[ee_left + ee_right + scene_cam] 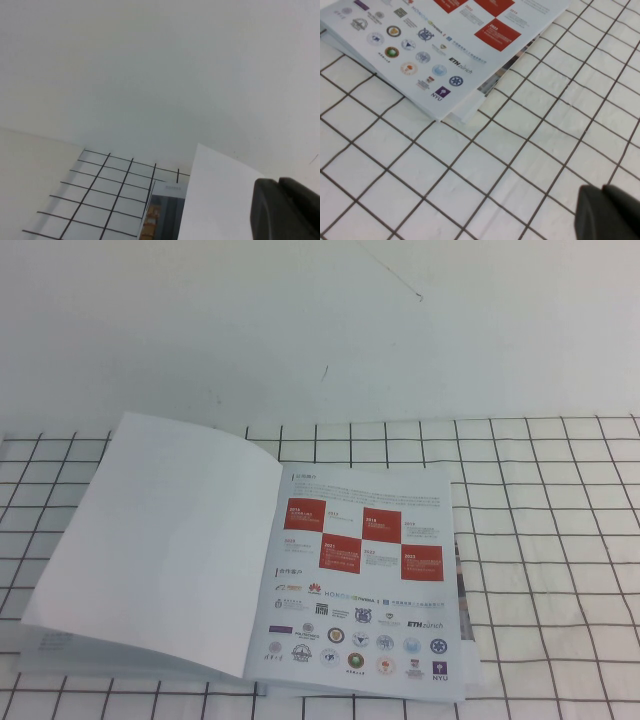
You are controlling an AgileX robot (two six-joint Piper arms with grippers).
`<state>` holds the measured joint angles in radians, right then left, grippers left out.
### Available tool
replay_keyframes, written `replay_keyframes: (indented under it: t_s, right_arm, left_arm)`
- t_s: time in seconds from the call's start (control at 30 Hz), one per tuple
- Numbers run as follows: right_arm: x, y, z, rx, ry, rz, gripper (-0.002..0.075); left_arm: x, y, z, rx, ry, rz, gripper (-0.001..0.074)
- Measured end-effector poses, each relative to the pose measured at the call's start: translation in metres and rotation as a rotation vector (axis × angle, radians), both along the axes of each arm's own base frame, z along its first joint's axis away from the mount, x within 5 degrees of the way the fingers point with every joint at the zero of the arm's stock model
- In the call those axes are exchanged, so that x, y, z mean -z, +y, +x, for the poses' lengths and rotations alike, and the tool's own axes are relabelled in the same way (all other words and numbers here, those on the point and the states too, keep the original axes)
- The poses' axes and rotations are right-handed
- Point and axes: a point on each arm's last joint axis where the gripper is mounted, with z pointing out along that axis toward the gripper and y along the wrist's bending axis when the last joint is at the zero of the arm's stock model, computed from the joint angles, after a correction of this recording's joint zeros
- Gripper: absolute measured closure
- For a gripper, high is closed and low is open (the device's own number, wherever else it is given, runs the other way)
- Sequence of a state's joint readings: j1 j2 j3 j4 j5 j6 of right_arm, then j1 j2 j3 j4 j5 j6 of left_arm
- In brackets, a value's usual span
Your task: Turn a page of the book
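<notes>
Gridded cloth point(560, 540) bears the book point(365, 570) (page point(160, 540) turned); both end effectors' point(285, 210) point(607, 212) openings unclear.

black-gridded white cloth point(540, 540)

Bkgd: plain white wall point(300, 320) at far side, faint scuffs; surface point(560, 540) w/ white cloth, black grid lines; even light.

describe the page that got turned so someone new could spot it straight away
On the black-gridded white cloth lies the open book. The page is its left-hand sheet, plain white, unlike the right sheet with red squares and logos. Neither arm shows from above; left gripper and right gripper only edge their wrist views.
</notes>
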<state>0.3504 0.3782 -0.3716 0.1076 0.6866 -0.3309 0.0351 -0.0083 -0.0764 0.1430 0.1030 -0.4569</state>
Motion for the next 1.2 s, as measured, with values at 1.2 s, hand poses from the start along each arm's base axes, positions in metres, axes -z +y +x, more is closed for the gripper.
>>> replay_keyframes:
  t_s: [1.2]
  right_arm:
    - [0.000,0.000,0.000,0.000,0.000,0.000,0.0725]
  left_arm:
    - [0.054,-0.004,0.001,0.096,0.333,0.190,0.0738]
